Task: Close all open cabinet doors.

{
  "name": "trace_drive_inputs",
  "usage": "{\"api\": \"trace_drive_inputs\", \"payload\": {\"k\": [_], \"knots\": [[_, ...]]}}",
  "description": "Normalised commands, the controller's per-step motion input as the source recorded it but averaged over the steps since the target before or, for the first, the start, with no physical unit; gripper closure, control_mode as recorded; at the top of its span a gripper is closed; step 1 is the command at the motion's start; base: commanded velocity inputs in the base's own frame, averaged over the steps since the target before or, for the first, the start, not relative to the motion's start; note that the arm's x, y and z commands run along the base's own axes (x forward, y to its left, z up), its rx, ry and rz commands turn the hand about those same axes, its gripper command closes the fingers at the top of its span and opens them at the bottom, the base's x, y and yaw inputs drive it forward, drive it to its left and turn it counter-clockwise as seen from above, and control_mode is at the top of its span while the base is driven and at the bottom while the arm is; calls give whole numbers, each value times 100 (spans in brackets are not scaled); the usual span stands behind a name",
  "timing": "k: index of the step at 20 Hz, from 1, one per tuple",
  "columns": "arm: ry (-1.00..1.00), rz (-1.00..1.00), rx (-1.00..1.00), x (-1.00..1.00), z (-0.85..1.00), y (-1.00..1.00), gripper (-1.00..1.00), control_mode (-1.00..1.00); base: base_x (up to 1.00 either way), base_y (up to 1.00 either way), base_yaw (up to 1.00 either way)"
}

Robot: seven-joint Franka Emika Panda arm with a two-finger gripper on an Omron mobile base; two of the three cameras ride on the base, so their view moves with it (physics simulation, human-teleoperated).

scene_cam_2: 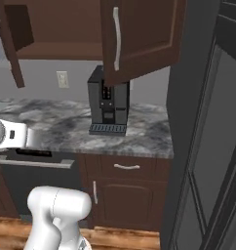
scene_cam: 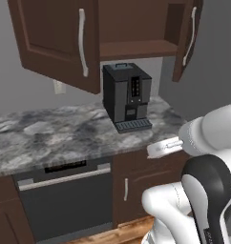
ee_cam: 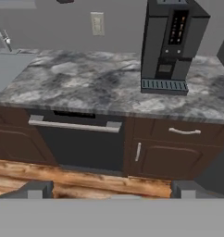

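- Left base view: two cabinet doors hang open above the table (scene_cam: 50, 128). The left door (scene_cam: 57, 40) swings far out toward the camera, its long silver handle (scene_cam: 82, 43) facing the room; the right door (scene_cam: 186, 38) stands nearly edge-on at the far right of the opening. Between them the cabinet interior (scene_cam: 136, 28) shows one bare shelf with nothing that I can see on it.
- A dark coffee machine (scene_cam: 126, 95) stands on the table under the open shelf, likely parked there to stay close to the wall outlet (scene_cam: 59, 86) just left of it.
- The white arm (scene_cam: 208, 162) rises at lower right, low and well apart from both doors, so I judge no door is being pushed yet.
- Right base view: the same pair seen from the other side; the right door (scene_cam_2: 139, 36) swings out in front of the coffee machine (scene_cam_2: 108, 102), the left door (scene_cam_2: 12, 44) sits edge-on at far left. The shelf (scene_cam_2: 61, 49) again looks empty.
- Both doors are still to be closed.
- Hand view: the tool (ee_cam: 111, 190) points down at the lower front, toward the dishwasher (ee_cam: 81, 143) and base cabinet (ee_cam: 171, 157), with the coffee machine (ee_cam: 171, 44) on the table (ee_cam: 86, 78). Its two tips (ee_cam: 35, 190) stand wide apart, open and holding nothing.
- A sink (ee_cam: 7, 67) lies at far left; its basin is mostly out of frame.
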Motion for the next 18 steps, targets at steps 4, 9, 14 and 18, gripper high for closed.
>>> {"api": "trace_drive_inputs", "payload": {"k": [4,9,14,18], "knots": [[0,0,0,0,0,0,-100,100,63,-35,10],[0,0,0,0,0,0,-100,100,57,-5,1],[0,0,0,0,0,0,-100,100,51,-2,0],[0,0,0,0,0,0,-100,100,52,-6,0]]}}
